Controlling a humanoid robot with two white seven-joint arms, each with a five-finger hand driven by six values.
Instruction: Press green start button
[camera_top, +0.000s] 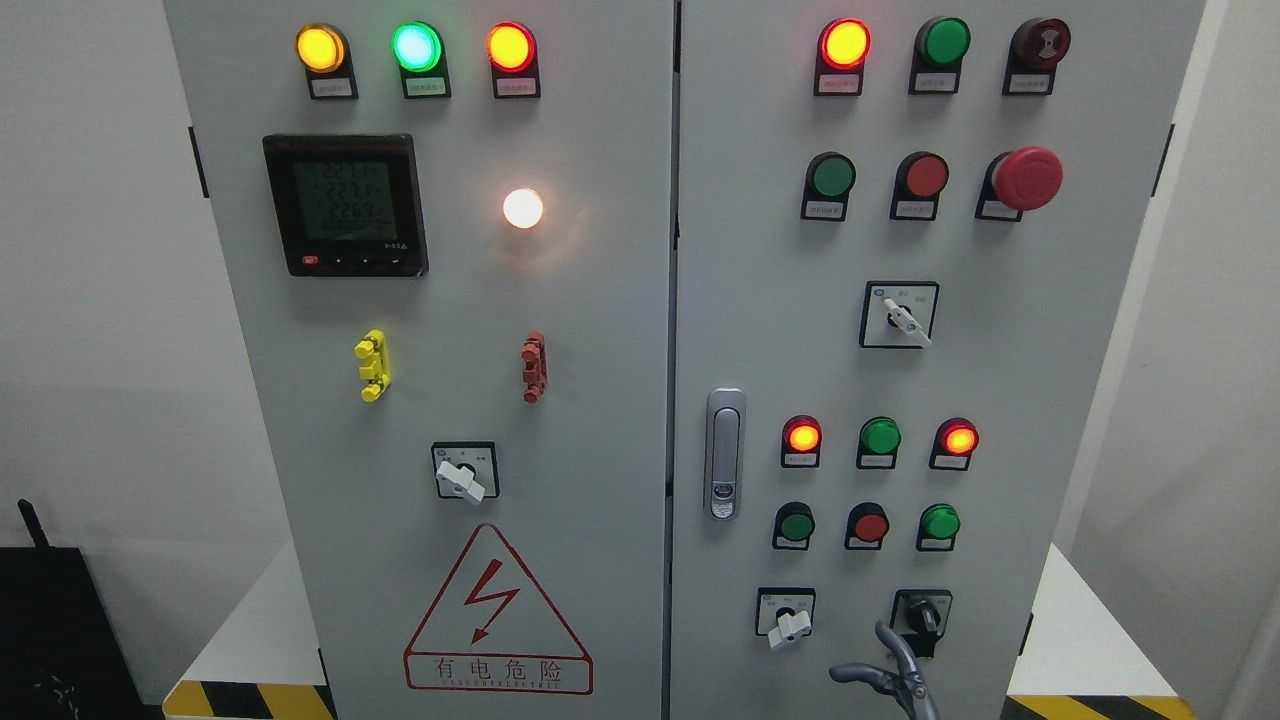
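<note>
At the bottom edge, right of centre, I see my right hand (890, 675) rising into view, grey fingers (897, 645) loosely spread and holding nothing; one tip lies just below the black selector (921, 615). A white selector (787, 622) sits to its left. Above the fingers, apart from them, runs a row of three buttons: green button (796, 523), red button (869, 523) and a second green (939, 521), the red one nearest above the fingertips. I cannot tell which is the start button. Higher still, two red lamps (802, 436) glow beside an unlit green one. The cabinet (620, 400) carries a door handle (724, 452), a meter (345, 204) and a mushroom stop (1026, 178) farther up.
</note>
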